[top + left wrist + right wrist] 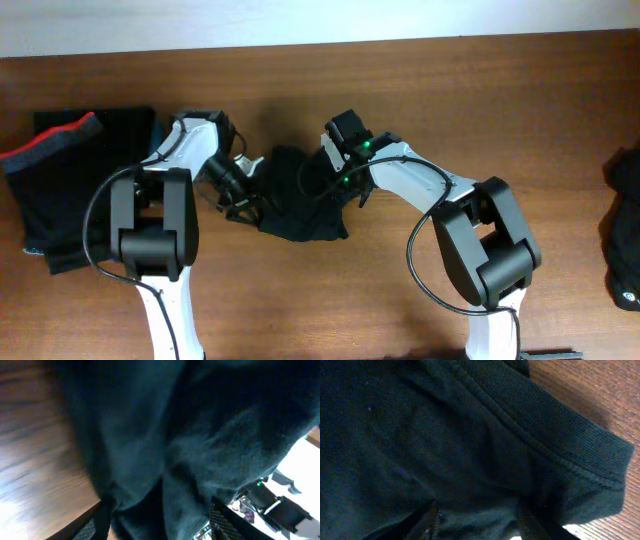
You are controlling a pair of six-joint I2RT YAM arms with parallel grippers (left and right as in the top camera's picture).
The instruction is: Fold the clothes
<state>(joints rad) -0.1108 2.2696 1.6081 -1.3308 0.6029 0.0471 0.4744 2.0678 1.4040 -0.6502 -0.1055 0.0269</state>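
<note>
Wood-grain table [500, 120], crumpled black garment [300, 205], ribbed hem [560, 425], between left hand [157, 522] and right hand [477, 522], grips unclear.

Warm brown with darker wood grain on the bench [520, 90]. Plain black, no print, for the crumpled garment [300, 205] in the middle, ribbed hem included. Black too for the folded garment [80, 200] at the left, with a red-and-grey waistband [50, 145] and a thin blue edge [33, 248]. Black again on the heap [625, 225] far right. White and black on the left arm [155, 230] and right arm [480, 240], with small green lights [366, 147]
</note>
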